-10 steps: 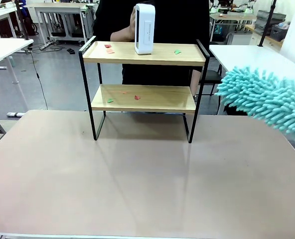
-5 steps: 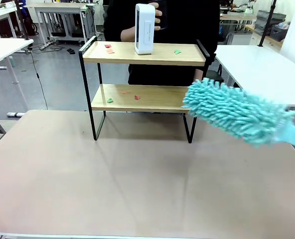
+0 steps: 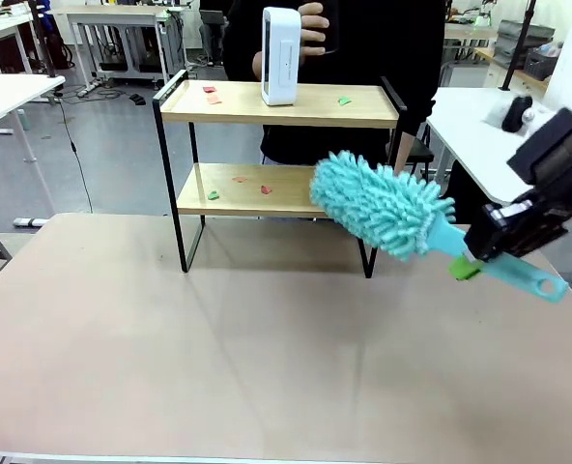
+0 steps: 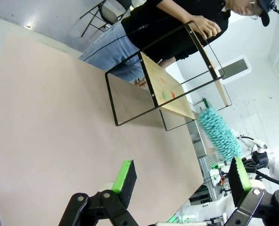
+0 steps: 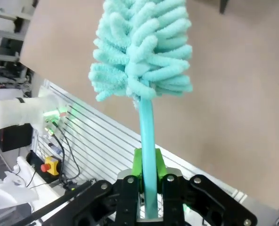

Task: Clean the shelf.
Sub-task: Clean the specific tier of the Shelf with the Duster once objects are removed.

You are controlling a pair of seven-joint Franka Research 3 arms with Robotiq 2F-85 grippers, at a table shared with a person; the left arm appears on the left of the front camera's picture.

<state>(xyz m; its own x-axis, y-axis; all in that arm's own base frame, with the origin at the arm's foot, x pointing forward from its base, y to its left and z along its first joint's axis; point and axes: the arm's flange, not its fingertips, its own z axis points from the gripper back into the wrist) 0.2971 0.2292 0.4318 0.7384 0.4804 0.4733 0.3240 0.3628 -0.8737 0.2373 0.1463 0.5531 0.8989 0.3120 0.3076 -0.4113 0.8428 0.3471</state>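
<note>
Item: shelf (image 3: 267,116). I see one small two-tier rack, two light wooden boards in a thin black metal frame on four legs. It stands upright at the far middle of the beige surface (image 3: 267,348). Small red and green scraps (image 3: 211,94) lie on both boards.

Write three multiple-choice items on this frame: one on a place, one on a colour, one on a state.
1. Where does the white device stand?
A) on the shelf, top board
B) on its lower board
C) on the tabletop
2. What colour is the duster?
A) yellow
B) turquoise
C) red
3. How is the right hand?
A) open and empty
B) shut on a shelf leg
C) shut on the duster's handle
Answers: 1 A, it stands upright on the top board. 2 B, fluffy head and handle are both turquoise. 3 C, the right wrist view shows the handle clamped in it.
</note>
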